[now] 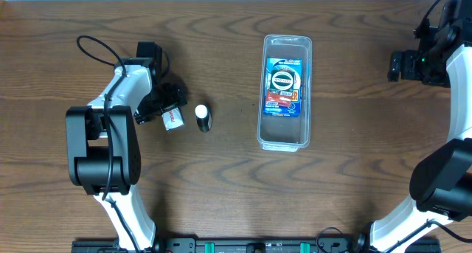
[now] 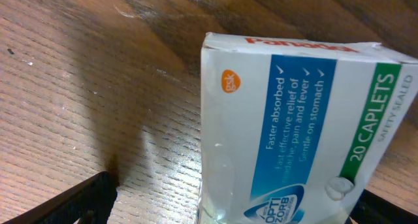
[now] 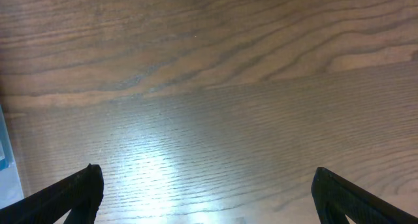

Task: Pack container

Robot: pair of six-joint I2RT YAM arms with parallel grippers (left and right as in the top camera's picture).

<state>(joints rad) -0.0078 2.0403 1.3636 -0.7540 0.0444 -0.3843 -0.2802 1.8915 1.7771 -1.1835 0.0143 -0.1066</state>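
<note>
The container (image 1: 285, 141), a long clear plastic bin, lies right of the table's middle with a blue and red packet (image 1: 283, 85) inside. A white Panadol caplet box (image 1: 172, 120) lies on the table at the left. My left gripper (image 1: 167, 108) is open with its fingers on either side of the box. In the left wrist view the box (image 2: 294, 119) fills the right half, with a gap to the left finger of the gripper (image 2: 228, 211). My right gripper (image 1: 398, 65) is open and empty over bare wood at the far right, as the right wrist view (image 3: 208, 191) shows.
A small dark bottle with a white cap (image 1: 203, 118) lies just right of the caplet box. The table is dark wood. A pale blue sliver shows at the left edge of the right wrist view (image 3: 2, 152).
</note>
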